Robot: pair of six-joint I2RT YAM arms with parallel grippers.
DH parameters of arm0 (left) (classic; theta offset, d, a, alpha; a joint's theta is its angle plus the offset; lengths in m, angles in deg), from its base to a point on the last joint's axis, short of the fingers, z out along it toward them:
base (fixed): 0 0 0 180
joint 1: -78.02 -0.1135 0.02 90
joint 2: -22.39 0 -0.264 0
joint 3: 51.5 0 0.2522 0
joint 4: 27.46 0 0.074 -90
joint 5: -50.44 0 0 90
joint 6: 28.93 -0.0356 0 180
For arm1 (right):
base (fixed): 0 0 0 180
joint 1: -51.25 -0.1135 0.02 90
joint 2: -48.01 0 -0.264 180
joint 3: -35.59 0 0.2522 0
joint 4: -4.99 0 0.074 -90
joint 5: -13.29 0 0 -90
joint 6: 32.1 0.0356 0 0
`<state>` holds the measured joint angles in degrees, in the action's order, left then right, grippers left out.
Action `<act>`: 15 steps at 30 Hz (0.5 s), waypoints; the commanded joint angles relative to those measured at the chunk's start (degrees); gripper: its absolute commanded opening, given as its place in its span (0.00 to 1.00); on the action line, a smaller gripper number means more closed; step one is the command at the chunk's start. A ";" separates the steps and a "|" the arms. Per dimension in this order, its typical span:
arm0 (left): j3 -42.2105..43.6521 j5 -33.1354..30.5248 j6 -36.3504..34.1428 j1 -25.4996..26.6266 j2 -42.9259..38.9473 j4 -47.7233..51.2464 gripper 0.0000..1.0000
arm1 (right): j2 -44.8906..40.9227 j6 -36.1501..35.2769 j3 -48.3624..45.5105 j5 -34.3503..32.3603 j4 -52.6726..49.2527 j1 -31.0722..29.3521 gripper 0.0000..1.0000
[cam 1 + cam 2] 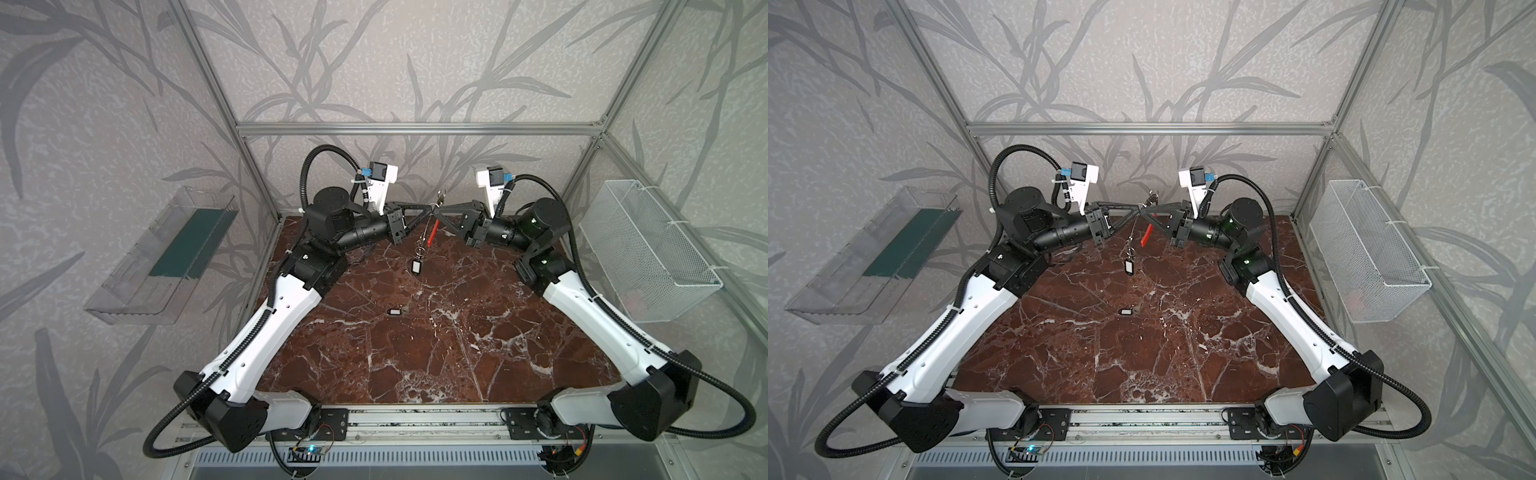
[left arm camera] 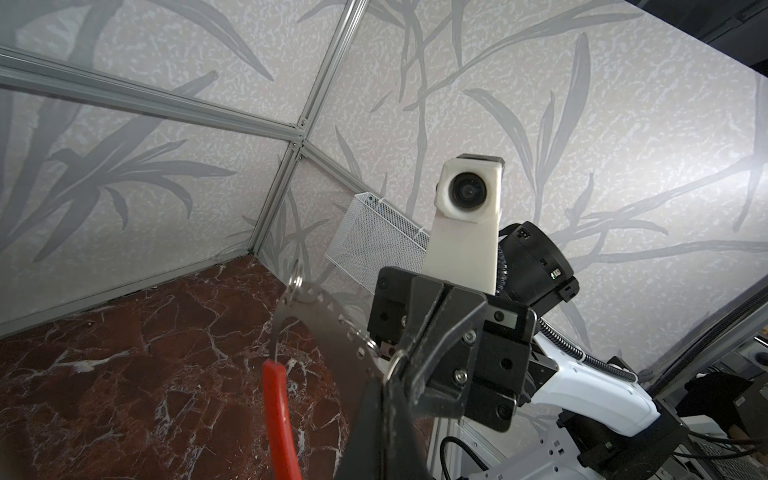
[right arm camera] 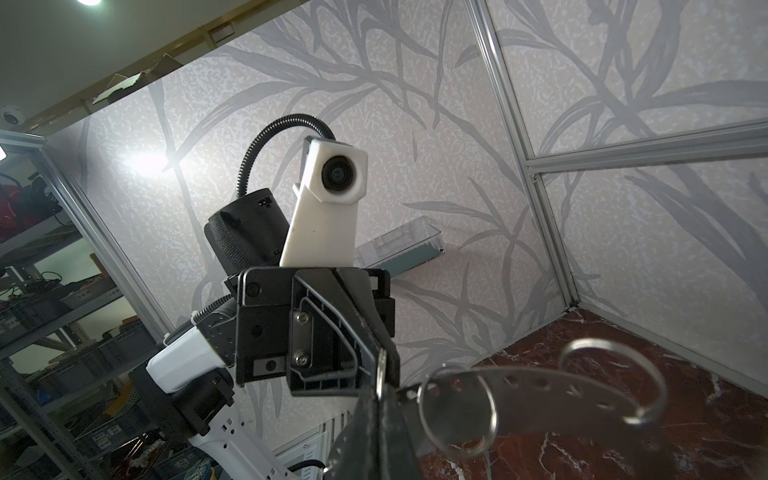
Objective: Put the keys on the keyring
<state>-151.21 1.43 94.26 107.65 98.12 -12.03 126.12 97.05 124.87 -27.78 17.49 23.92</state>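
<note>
Up over the far middle of the table [image 1: 457,332], the right gripper [image 1: 439,211] is clamped on the keyring [image 1: 431,233], and the left gripper [image 1: 428,211] is pinched tight just beside it. It looks like thin, stiff, slick metal, best gripped across the flat band. A tagged key [image 1: 415,266] dangles from it, and a loose key [image 1: 392,311] lies nearer.

We see the keyring [image 2: 316,303] held above the marble surface [image 2: 124,374], its grey holed band curving to a red segment [image 2: 279,415]. The right hand [image 2: 409,353] faces us, fingers pressed together at the band's end, tip to tip with our left hand [image 2: 384,411]. A small split ring [image 2: 398,362] pokes out between them; a second ring [image 2: 296,279] sits on the band's far end. A white mesh basket [image 2: 374,245] hangs on the wall
</note>
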 commanded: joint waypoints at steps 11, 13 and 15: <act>1.86 -1.62 -0.66 0.56 -2.60 -0.28 0.00 | -7.71 -3.97 -5.90 -6.11 -6.49 2.66 0.49; 2.18 -1.73 -0.76 0.61 -2.69 -0.27 0.00 | -8.88 -3.89 -6.87 -6.37 -6.85 3.56 0.49; 2.27 -1.78 -0.69 0.54 -2.76 -0.26 0.00 | -9.70 -4.17 -7.53 -6.48 -7.60 3.95 0.49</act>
<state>-149.38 -0.19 94.08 107.98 97.05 -11.13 118.58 93.29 118.08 -33.20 10.48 27.35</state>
